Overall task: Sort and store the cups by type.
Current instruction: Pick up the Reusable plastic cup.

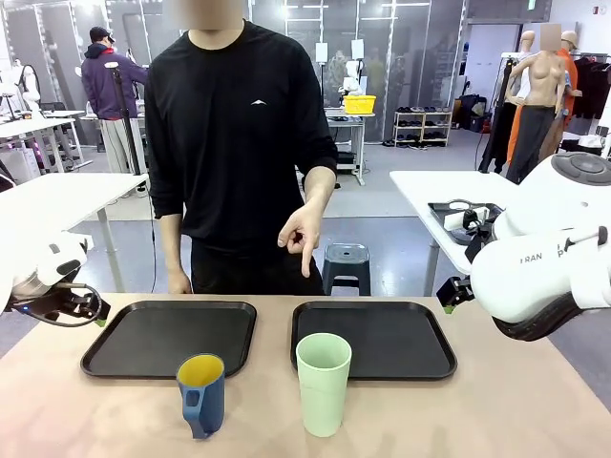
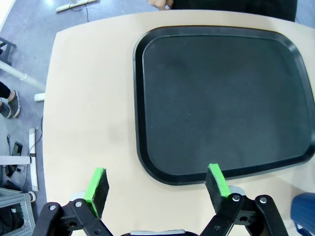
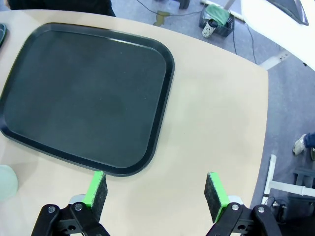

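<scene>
Two cups stand near the table's front edge. The dark blue handled mug (image 1: 201,394) with a yellow inside is in front of the left black tray (image 1: 153,336). The tall pale mint tumbler (image 1: 323,384) stands at the front rim of the right black tray (image 1: 406,334). My left gripper (image 1: 84,307) hovers open at the left tray's outer end; in its wrist view the gripper (image 2: 156,183) has nothing between its fingers. My right gripper (image 1: 454,293) hangs open beside the right tray, and its wrist view shows the gripper (image 3: 156,188) empty too.
A person stands at the far side, one hand (image 1: 303,234) pointing a finger down above the right tray's far edge. The mug's edge (image 2: 304,209) shows at the lower right of the left wrist view, the tumbler's rim (image 3: 6,182) at the right wrist view's left edge.
</scene>
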